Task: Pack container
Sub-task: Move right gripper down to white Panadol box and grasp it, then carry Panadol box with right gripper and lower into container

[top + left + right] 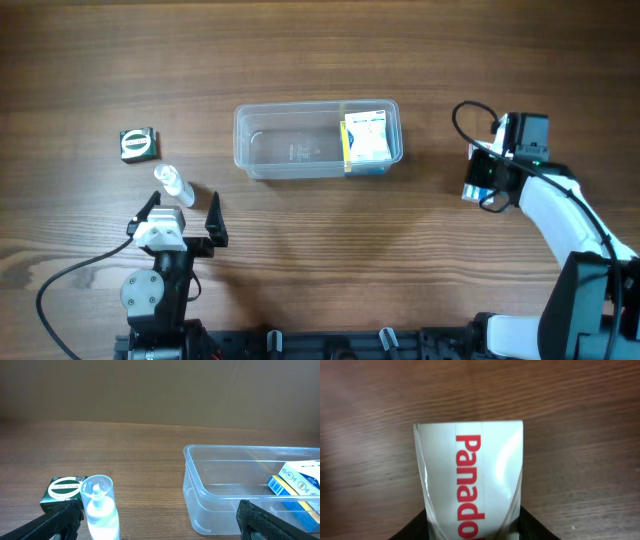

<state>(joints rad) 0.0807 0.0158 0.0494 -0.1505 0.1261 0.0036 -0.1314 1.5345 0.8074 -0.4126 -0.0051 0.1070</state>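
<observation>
The clear plastic container [290,145] lies at the table's middle with a white, yellow and blue box [366,140] in its right end; it also shows in the left wrist view [220,490]. My left gripper [180,215] is open, with a small clear bottle [173,184] standing just ahead of its left finger; the bottle [101,510] is inside that finger. My right gripper [485,180], right of the container, is shut on a white Panadol box with red lettering [470,495].
A small dark green box with a round white label [138,144] sits left of the container, beyond the bottle, and shows in the left wrist view [62,492]. A black cable [470,115] loops near the right arm.
</observation>
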